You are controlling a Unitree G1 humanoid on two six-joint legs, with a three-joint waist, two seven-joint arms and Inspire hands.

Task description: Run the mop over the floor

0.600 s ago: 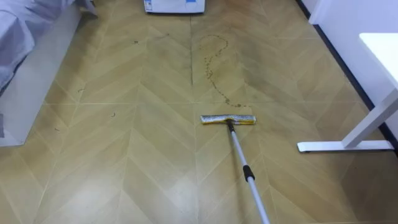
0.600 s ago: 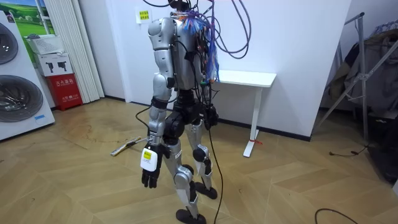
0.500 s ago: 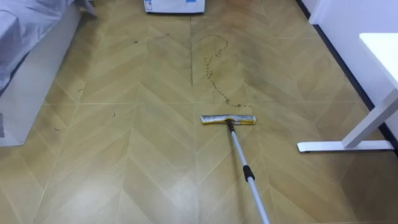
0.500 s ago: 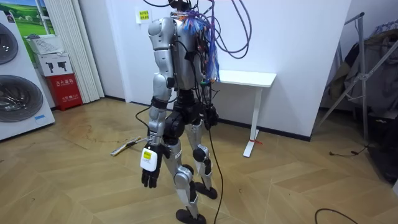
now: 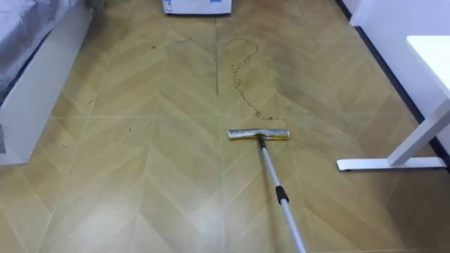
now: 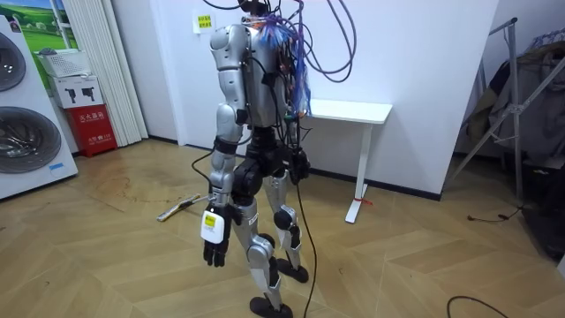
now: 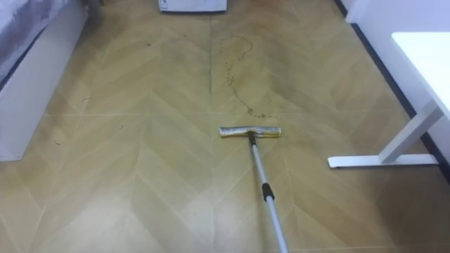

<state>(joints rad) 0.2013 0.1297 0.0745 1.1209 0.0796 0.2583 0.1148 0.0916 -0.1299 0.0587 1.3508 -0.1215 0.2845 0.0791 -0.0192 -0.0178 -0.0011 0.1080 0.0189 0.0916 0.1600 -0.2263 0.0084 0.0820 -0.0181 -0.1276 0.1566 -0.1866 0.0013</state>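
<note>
Mop is on the wood floor, to the left of the white desk. Its flat head is about level w/ the desk's floor foot and well apart from it.

Head's long axis runs crosswise, left-right, roughly in line w/ that foot. Pole joins the head at mid-length, approx. at a right angle. It comes back toward the robot, slanting a bit toward the desk side, and runs out at the bottom edge. There is a dark collar partway along the pole. So the mop's long axis is fore-aft, w/ the head end pointing away from the robot.

Thin dark stain trail is on the floor left of the desk, beyond the mop head. Its near end is close to the head but not touching. A white appliance is farther on past the stain.

In the room view the robot stands upright on the near side of the desk, back mostly to the camera. Mop lies low ahead of it, to the room view's left of the desk.

Left hand hangs by the thigh on the side away from the desk, fingers loose and straightish, holding nothing. Right hand sits at waist height on the desk side. Can't tell its grip or whether it has the pole.
</note>
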